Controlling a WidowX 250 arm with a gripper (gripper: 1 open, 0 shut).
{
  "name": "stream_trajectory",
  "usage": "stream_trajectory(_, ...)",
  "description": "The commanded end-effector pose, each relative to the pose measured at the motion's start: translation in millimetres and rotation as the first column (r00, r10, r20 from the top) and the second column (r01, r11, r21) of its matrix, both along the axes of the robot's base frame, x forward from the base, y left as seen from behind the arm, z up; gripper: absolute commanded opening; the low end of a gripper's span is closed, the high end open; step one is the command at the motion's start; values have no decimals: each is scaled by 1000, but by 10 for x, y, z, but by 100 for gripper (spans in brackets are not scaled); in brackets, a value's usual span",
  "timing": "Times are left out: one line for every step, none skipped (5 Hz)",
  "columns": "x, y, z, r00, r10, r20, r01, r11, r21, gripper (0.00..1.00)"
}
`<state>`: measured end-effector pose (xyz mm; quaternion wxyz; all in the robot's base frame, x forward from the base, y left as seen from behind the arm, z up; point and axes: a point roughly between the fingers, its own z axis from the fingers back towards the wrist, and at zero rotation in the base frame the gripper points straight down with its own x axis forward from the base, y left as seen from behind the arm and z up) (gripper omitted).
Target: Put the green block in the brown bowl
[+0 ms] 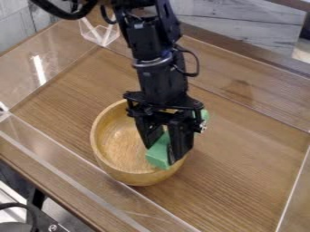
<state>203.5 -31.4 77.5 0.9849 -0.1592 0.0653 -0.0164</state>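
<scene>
The brown bowl sits on the wooden table, near the front, round with thick light-wood walls. My gripper reaches steeply down over the bowl's right side and is shut on the green block. The block hangs tilted between the dark fingers, its lower end inside the bowl close to the right wall. Whether that end touches the bowl's floor I cannot tell. The black arm rises from the gripper toward the upper middle of the view.
Clear plastic walls fence the wooden table on the left, front and right. A clear bracket stands at the back left. A dark table leg shows below the front edge.
</scene>
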Motion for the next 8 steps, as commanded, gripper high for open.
stream_trajectory(141, 31, 108, 998, 0, 59, 0, 1000, -3, 0)
stream_trajectory(144, 40, 98, 998, -1, 58, 2, 1000, -5, 0)
stream_trajectory(147, 48, 89, 998, -3, 56, 3, 1000, -7, 0)
stream_trajectory(151, 57, 74, 999, -5, 54, 5, 1000, -9, 0)
stream_trajectory(155, 63, 61, 999, -7, 53, 8, 1000, -11, 0)
stream_trajectory(159, 69, 48, 999, -9, 52, 10, 1000, -13, 0)
stream_trajectory(162, 72, 38, 999, -12, 51, 13, 1000, -14, 0)
stream_trajectory(166, 75, 27, 999, -15, 49, 16, 1000, -16, 0)
